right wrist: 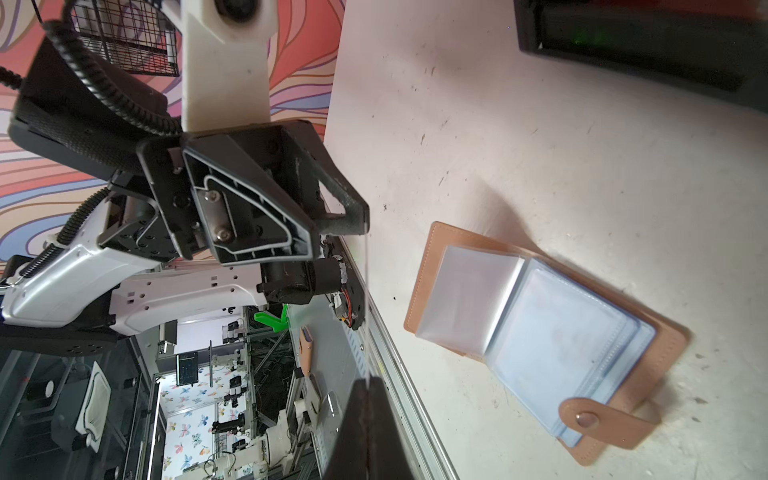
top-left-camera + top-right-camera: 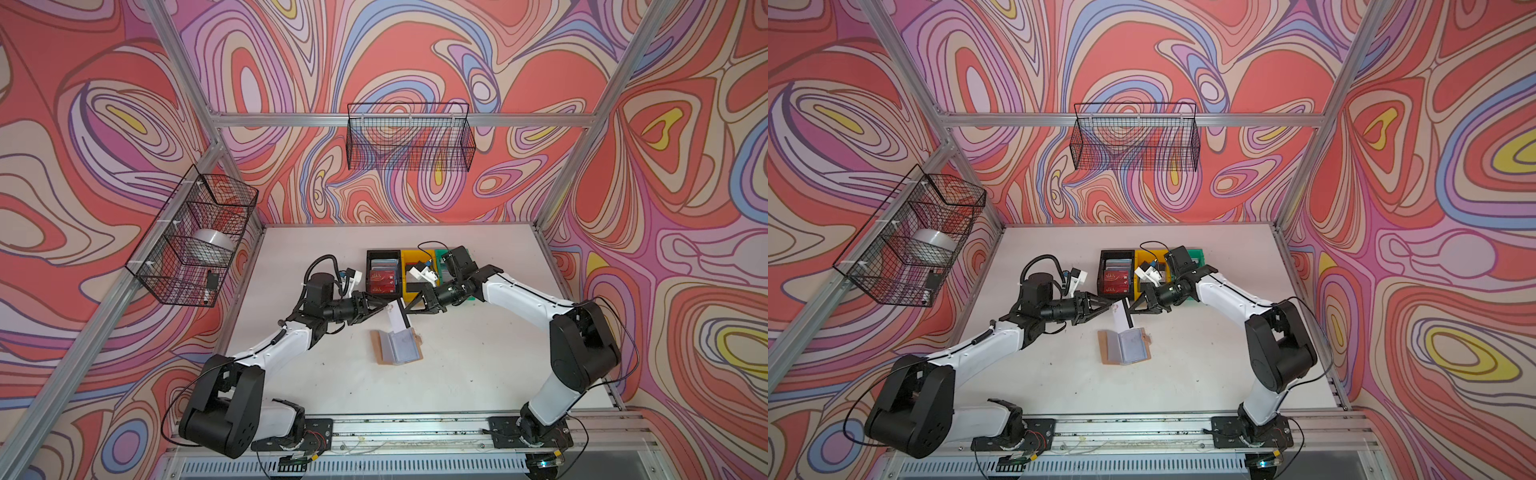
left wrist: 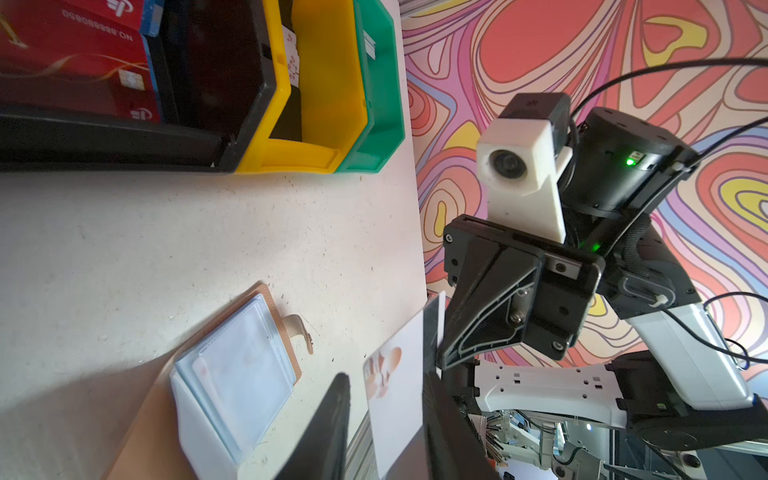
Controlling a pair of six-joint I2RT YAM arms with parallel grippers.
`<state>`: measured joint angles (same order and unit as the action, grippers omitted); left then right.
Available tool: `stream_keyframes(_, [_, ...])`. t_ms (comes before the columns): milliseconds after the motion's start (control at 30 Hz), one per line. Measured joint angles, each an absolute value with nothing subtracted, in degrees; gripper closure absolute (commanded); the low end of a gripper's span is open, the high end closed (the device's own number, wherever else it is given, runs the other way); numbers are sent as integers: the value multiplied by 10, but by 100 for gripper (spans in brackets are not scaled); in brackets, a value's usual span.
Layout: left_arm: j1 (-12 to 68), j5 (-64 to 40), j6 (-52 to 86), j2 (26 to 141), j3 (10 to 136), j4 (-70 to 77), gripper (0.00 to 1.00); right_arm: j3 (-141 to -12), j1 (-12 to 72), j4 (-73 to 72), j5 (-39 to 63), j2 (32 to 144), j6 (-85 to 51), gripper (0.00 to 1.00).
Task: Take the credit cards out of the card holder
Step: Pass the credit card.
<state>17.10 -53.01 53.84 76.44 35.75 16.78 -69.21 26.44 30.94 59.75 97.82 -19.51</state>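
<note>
right pincer [image 2: 406,310] pinching card [image 2: 397,323], left pincer [image 2: 387,308] ajar

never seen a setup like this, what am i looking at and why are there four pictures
It is a robot with two arms mounted at the front of a white table. Two pictures look down from two overhead cameras. The other two come from a small camera on each arm's wrist. Each arm ends in a two-fingered tool. The right tool is pinching a white card in the air. The left tool has its fingers apart at that same card. Below lies an open tan card holder with clear sleeves. Behind stand a black bin with red cards, a yellow bin and a green bin.
</note>
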Motion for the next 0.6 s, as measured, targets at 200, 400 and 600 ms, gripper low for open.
stream_keyframes(200, [171, -531, 548, 764, 355, 181, 67, -692, 261, 309, 593, 969, -196, 100])
stream_keyframes(400, [171, -528, 545, 762, 347, 186, 66, -691, 256, 300, 595, 967, -214, 100])
stream_keyframes(600, [171, -494, 494, 726, 341, 139, 65, -685, 244, 270, 613, 969, -269, 100])
